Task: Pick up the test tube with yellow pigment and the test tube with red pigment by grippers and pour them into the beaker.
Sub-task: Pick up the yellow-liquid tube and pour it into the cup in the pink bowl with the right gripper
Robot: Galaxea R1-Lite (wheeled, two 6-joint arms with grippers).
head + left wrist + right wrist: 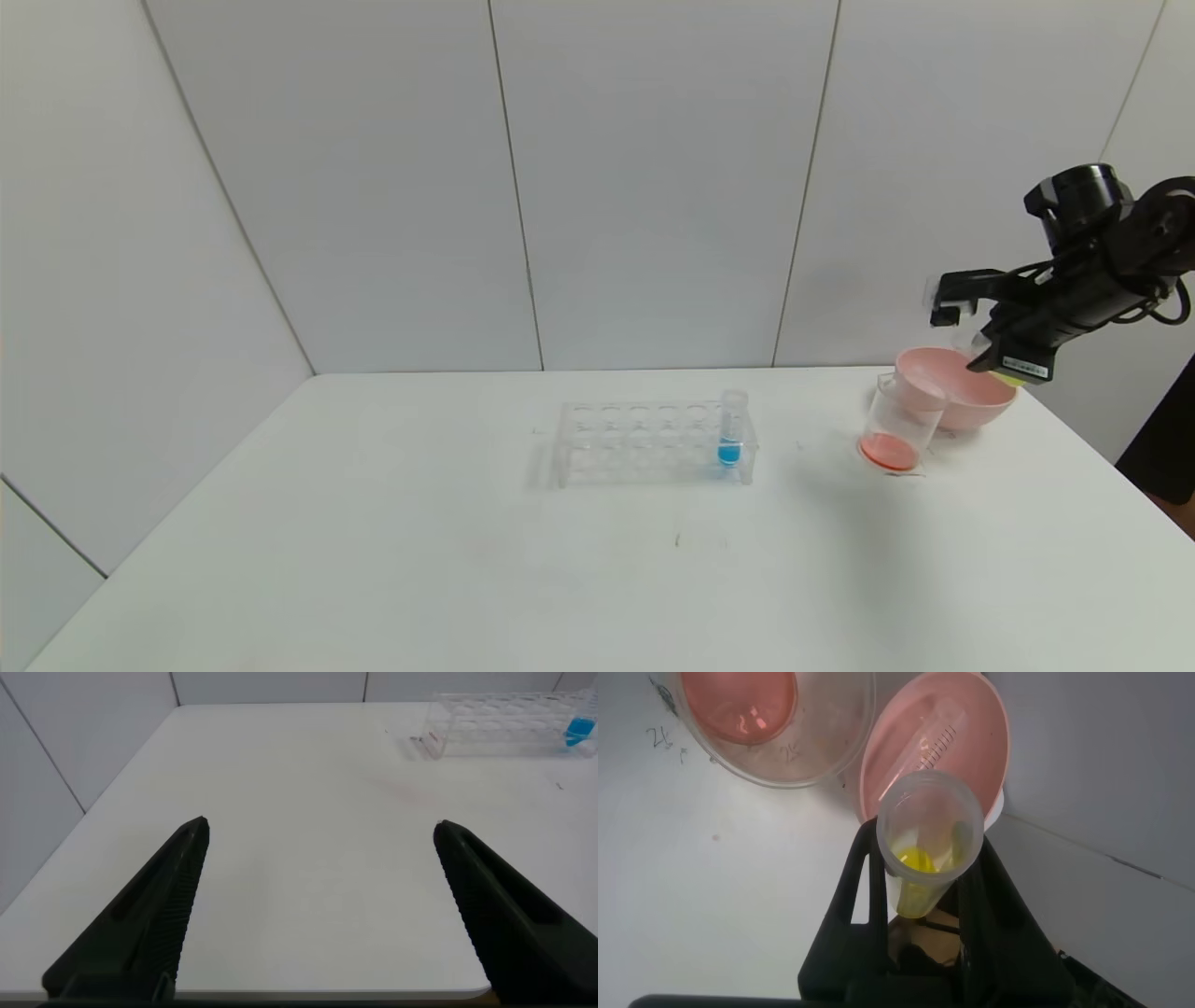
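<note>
My right gripper (971, 334) (924, 849) hangs at the far right, above the pink bowl (980, 399), and is shut on the test tube with yellow pigment (926, 873). The tube lies tilted, its open mouth towards the bowl and the yellow liquid still at its rounded bottom (1016, 378). The beaker (894, 431) (771, 719) stands just in front of the bowl with red-orange liquid in its bottom. The red pigment is already in the beaker. My left gripper (322, 831) is open over bare table, outside the head view.
A clear tube rack (644, 443) (495, 723) stands mid-table with a blue-liquid tube (731, 439) at its right end. A clear graduated tube (938, 742) lies inside the pink bowl (985, 728). The wall is close behind the bowl, and the table's right edge is near.
</note>
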